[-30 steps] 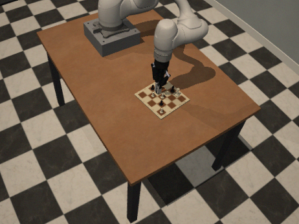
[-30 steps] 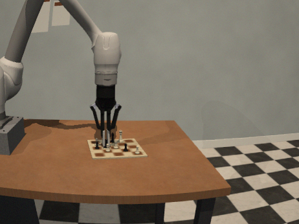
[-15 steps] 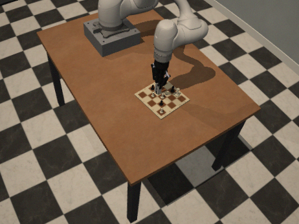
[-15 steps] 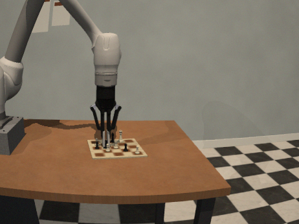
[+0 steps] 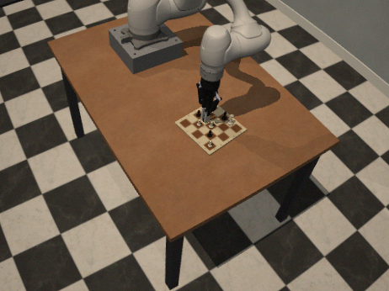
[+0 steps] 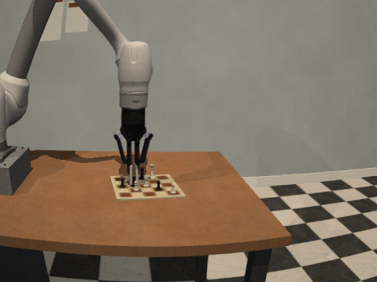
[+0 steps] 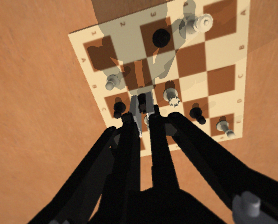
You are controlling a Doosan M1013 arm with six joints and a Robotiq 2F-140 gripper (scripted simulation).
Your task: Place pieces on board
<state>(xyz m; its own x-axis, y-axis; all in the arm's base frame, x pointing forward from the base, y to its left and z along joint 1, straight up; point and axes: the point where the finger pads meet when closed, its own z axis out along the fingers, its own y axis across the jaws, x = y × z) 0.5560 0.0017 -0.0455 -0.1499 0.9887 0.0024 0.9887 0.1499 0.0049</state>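
Note:
The gripper (image 5: pixel 205 117) (image 6: pixel 134 182) (image 7: pixel 142 105) points down over the board (image 6: pixel 143 198) (image 7: pixel 242 92), shut on the black rook (image 7: pixel 142 101) at square C2. The fingertips are low, near board height. The rook looks upright; its base is hidden, so I cannot tell whether it touches the square. The white pawn (image 5: pixel 210 144) (image 6: pixel 173 189) (image 7: pixel 223 126) stands upright on E5 at the board's corner, apart from the fingers.
Close around the fingers are a black piece (image 7: pixel 119 107) on C1, a white piece (image 5: pixel 199 123) on D2 and another white piece (image 7: pixel 171 95) on C3. A white piece (image 7: pixel 112 81) stands on B1. Black pieces (image 5: pixel 225 115) (image 7: pixel 197 114) and a tall white piece (image 6: pixel 152 171) stand farther off.

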